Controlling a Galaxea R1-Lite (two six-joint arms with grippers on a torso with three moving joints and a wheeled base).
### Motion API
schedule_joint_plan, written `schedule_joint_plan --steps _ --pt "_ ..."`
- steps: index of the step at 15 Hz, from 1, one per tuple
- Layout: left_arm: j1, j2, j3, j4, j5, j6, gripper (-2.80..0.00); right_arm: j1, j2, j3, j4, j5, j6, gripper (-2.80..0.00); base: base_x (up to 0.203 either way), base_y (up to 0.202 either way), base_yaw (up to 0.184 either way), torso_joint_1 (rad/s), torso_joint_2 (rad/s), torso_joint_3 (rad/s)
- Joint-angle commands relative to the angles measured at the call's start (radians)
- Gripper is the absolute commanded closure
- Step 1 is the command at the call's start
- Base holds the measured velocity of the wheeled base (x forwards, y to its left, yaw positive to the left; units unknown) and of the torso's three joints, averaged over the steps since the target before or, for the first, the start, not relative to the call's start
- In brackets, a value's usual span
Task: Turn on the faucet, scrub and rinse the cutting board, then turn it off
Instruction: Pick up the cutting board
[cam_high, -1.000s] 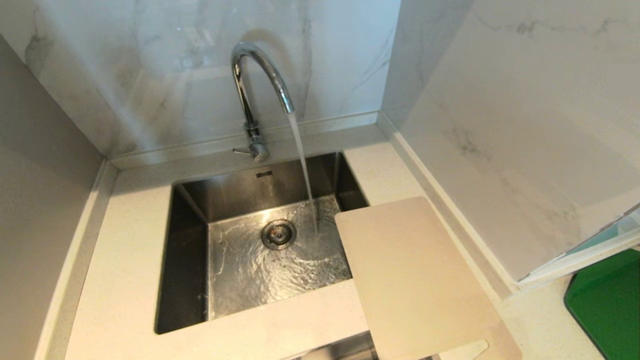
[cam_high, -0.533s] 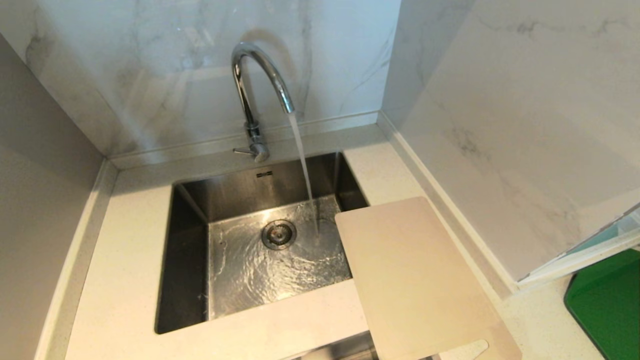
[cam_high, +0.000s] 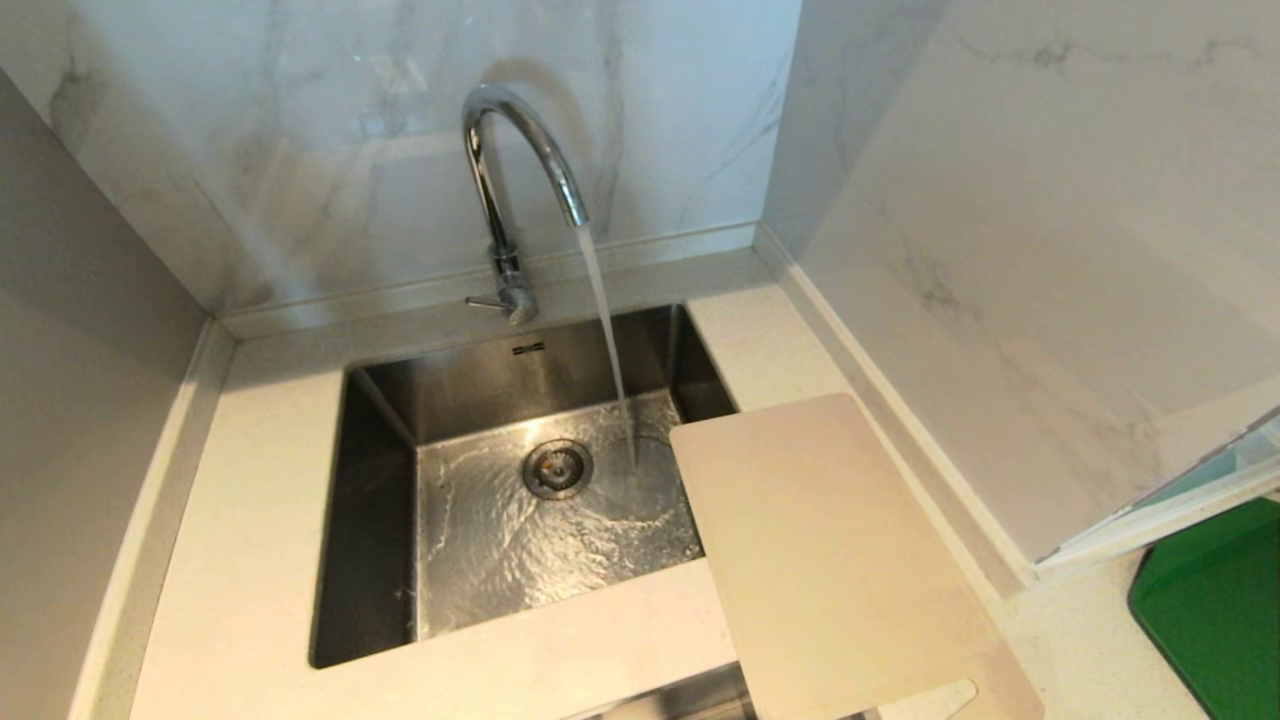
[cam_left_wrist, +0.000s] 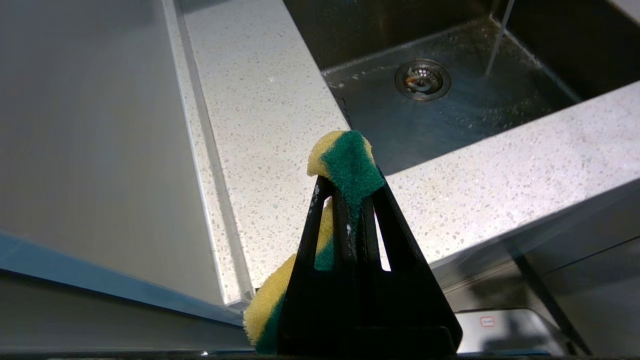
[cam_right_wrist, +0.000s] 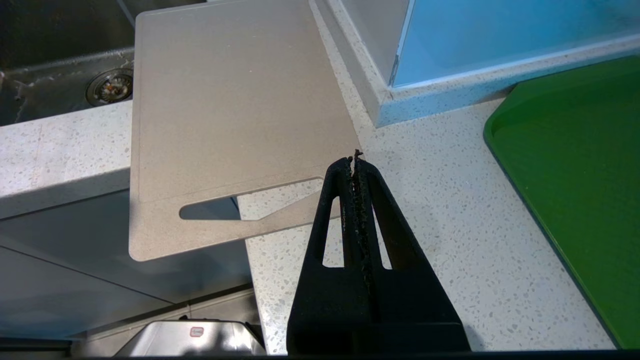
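1. Head view: the faucet (cam_high: 515, 180) stands behind the sink (cam_high: 380, 520), and a stream of water (cam_high: 605, 330) falls from its curved spout onto the sink floor, just beside the drain (cam_high: 557, 468).
2. The faucet's thin lever (cam_high: 485, 301) sticks out sideways at its base.
3. The cutting board (cam_high: 830, 560) lies flat on the tabletop (cam_high: 250, 560) to the right of the sink, one corner reaching over the basin. Its handle slot (cam_high: 940, 695) sits at the near end, and that end hangs past the tabletop's front edge.
4. Neither arm shows from the head camera.
5. From the left wrist, the left claw (cam_left_wrist: 347, 187) is clenched on a yellow-and-green sponge (cam_left_wrist: 345, 162), held above the tabletop at the near left corner of the sink.
6. From the right wrist, the right claw (cam_right_wrist: 356, 167) is clenched with nothing in it, above the tabletop just beside the board's handle end.
7. A dark green mat (cam_right_wrist: 575, 170) lies on the tabletop further right, well apart from the board.
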Motion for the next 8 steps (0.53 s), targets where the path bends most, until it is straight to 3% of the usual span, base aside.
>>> schedule_joint_plan --steps 1,8 --pt "0.0 -0.002 0.003 -0.001 0.006 -0.046 0.0 0.0 0.0 0.0 -0.001 0.0 0.0 0.0 0.0 0.0 0.0 0.0 0.0 0.0" --pt "-0.001 -0.002 0.002 -0.001 0.021 -0.087 0.0 0.0 0.0 0.0 -0.001 0.0 0.0 0.0 0.0 0.0 0.0 0.0 0.0 0.0"
